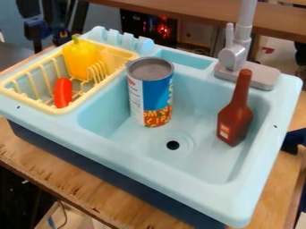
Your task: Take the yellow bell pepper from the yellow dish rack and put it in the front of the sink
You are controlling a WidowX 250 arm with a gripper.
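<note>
A tall can (156,96) with a blue, white and orange label and a grey top stands upright in the back left part of the light blue sink basin (122,132). On the basin's right side is a brown-red bottle (235,120), neck up and slightly tilted. In the yellow drying rack (69,108) at the left, a yellow bell pepper (81,58) sits toward the back, with a long red-orange object (62,92) in front of it.
A grey faucet (236,56) rises behind the basin's right side. The drain hole (172,145) lies between can and bottle, nearer the front. Wooden tabletop (119,190) runs below the sink's front edge. Dark equipment stands at the upper left.
</note>
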